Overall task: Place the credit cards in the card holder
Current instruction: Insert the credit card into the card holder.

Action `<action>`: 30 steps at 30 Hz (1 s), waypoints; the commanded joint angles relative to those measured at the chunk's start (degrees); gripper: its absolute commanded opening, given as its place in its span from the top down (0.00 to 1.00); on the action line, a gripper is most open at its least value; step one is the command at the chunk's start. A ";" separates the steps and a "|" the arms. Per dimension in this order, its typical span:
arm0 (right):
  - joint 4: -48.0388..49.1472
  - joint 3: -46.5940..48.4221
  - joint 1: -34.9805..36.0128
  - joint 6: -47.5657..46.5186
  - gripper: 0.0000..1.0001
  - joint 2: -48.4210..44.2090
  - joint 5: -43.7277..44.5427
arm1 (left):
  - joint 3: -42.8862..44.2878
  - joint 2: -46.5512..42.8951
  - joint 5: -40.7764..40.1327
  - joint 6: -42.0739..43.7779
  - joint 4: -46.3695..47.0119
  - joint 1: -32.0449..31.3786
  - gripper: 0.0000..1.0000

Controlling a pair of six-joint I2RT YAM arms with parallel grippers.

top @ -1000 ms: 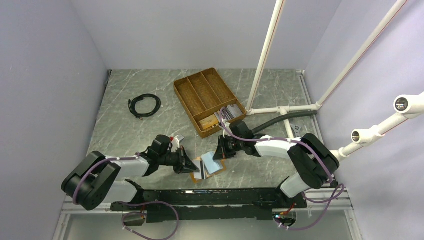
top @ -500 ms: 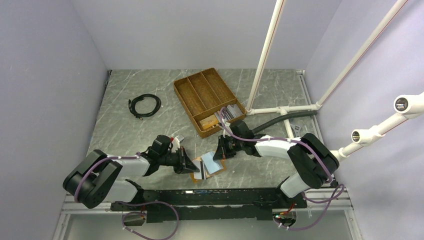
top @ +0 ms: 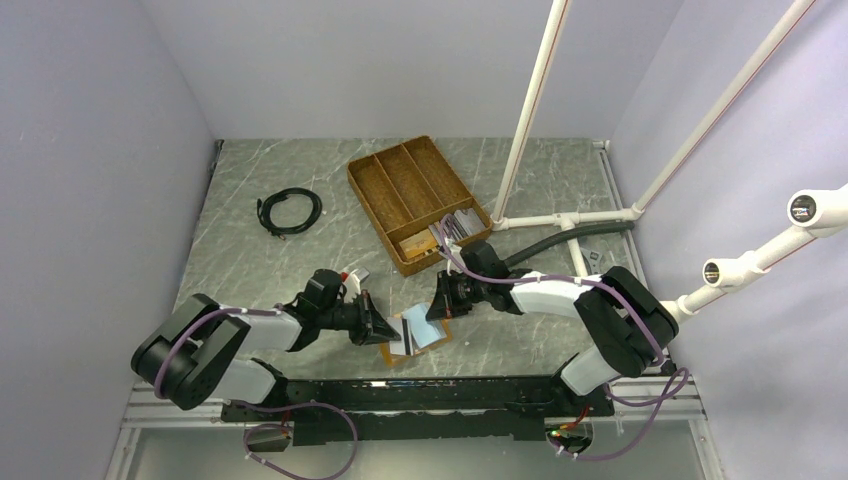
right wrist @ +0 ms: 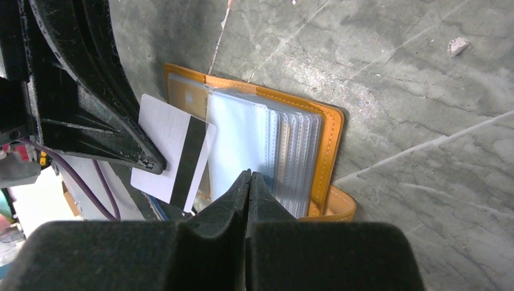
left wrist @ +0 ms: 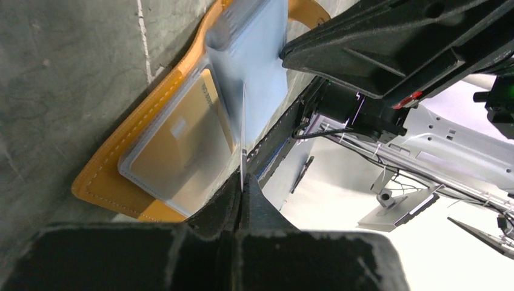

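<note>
The left gripper (left wrist: 241, 193) has its jaws pressed together on one edge of a white card (right wrist: 173, 159) with a black stripe. It holds the card on edge, slanting down toward the open card holder (right wrist: 331, 140), which lies on the table between the two arms. The card's free edge meets the holder on the side nearest the left arm, where the clear sleeves (right wrist: 242, 142) begin, just above a gold card (left wrist: 182, 142) already in a pocket. The right gripper (right wrist: 249, 180), jaws closed, has its tips on the sleeves at the holder's right side; whether it pinches a sleeve I cannot tell. To do this well, the card probably needs to tilt flatter so its leading edge finds one sleeve mouth rather than riding over the stack, while the right tips pin the holder against sliding. Both grippers crowd the same spot, so a bump looks like the main risk. Beyond the holder stands a wicker tray (top: 400, 185), with more credit cards (top: 455, 226) in the compartment nearest the holder. A coiled black cable (top: 290, 211) lies well beyond the holder to the left, and white pipes (top: 528, 130) rise beyond it to the right.
</note>
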 commanded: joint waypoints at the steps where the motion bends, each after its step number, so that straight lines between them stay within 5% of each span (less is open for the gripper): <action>1: -3.05 -2.39 0.13 -1.41 1.00 1.68 3.10 | 0.03 1.60 -2.14 -2.14 4.75 -0.29 1.00; 14: -1.40 -3.08 0.46 -0.70 1.00 2.25 2.52 | -3.02 9.29 -7.03 -8.47 18.07 -1.42 1.00; 30: -0.65 -3.81 0.80 -0.11 1.00 1.79 2.24 | -4.98 4.65 -20.19 -13.28 15.07 -6.49 1.00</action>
